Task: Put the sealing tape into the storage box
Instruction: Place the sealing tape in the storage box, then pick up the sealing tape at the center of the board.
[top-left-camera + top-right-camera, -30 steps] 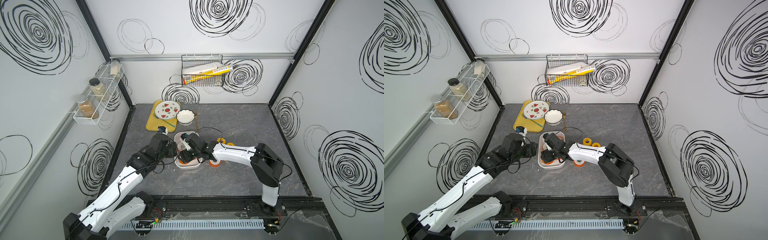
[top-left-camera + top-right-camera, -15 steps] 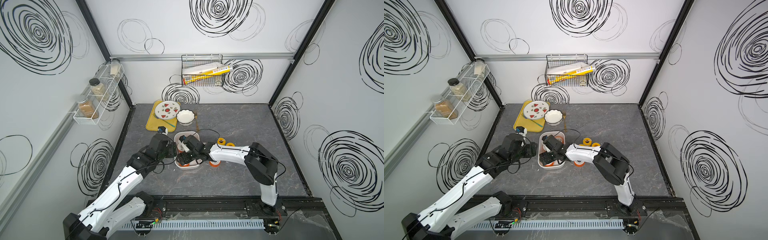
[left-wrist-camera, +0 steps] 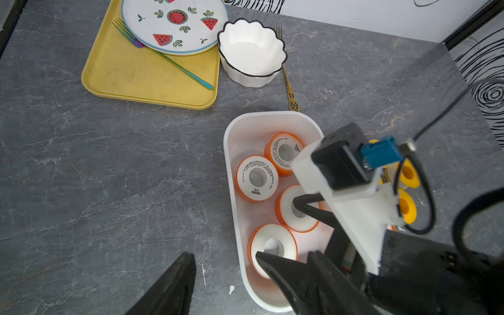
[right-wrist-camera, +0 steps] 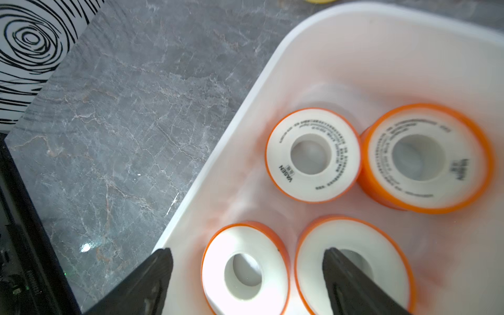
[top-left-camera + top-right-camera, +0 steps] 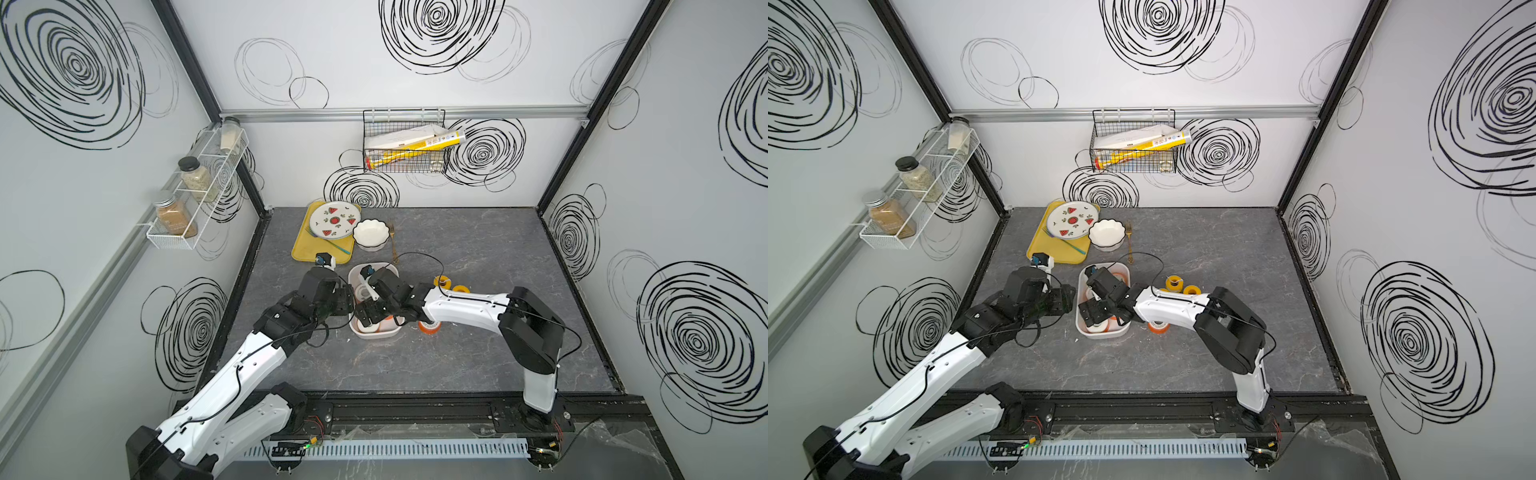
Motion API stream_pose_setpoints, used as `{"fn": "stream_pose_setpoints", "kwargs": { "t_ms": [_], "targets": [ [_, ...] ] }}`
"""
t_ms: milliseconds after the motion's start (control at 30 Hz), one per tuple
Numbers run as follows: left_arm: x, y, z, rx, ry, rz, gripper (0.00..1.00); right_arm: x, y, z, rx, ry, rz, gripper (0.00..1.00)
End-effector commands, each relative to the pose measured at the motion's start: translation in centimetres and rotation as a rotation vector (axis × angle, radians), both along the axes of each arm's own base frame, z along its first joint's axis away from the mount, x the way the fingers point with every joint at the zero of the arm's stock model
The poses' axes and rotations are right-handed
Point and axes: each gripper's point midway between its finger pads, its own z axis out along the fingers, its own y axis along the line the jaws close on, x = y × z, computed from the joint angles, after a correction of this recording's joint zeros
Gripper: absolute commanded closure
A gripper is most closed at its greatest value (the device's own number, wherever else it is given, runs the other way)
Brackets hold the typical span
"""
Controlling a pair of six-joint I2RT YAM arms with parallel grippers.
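Over storage box (image 3: 231,169): right gripper (image 4: 245,253) fingers wide, empty, straddling a flat sealing tape spool (image 4: 245,275); looks like a grasp
left gripper (image 3: 251,255): fingers half-spread, empty; beside box wall
surface (image 5: 457,232): yellow spools (image 5: 443,282) outstanding

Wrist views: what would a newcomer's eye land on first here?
Four white tape spools with orange flanges lie in the shallow white plastic storage box, left of centre on the grey marbled table. The right gripper hangs open over them. Four yellow-flanged spools sit on the table outside it.
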Motion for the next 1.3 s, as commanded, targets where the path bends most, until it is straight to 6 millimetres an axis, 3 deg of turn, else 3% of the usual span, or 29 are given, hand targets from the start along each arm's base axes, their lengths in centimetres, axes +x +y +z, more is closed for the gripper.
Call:
{"fn": "stream_pose_setpoints", "kwargs": {
  "t_ms": [0,267,433,567,733,1033,1267],
  "targets": [
    [0.5,0.2,0.8,-0.014,-0.041,0.016,0.29,1.1,-1.9,3.5,0.014,-0.134,-0.060,0.10],
    [0.5,0.1,0.8,-0.016,-0.043,0.015,0.29,2.9,-8.9,6.5,0.019,-0.266,-0.216,0.12],
    [0.5,0.0,0.7,-0.016,-0.040,0.008,0.29,3.7,-15.9,8.0,0.072,-0.360,-0.360,0.14],
    [0.5,-0.1,0.7,-0.016,-0.037,0.003,0.29,3.7,-21.2,8.3,0.090,-0.417,-0.474,0.14],
    [0.5,-0.2,0.6,-0.014,-0.033,0.000,0.29,3.1,-26.7,7.1,0.100,-0.440,-0.610,0.15],
    [0.3,-1.3,0.2,-0.017,-0.019,-0.050,0.29,1.3,-31.5,4.2,0.124,-0.475,-0.777,0.16],
    [-0.7,-4.7,-0.4,-0.006,0.015,-0.171,0.28,1.0,-33.0,3.7,0.150,-0.476,-0.860,0.14]
  ]
}}
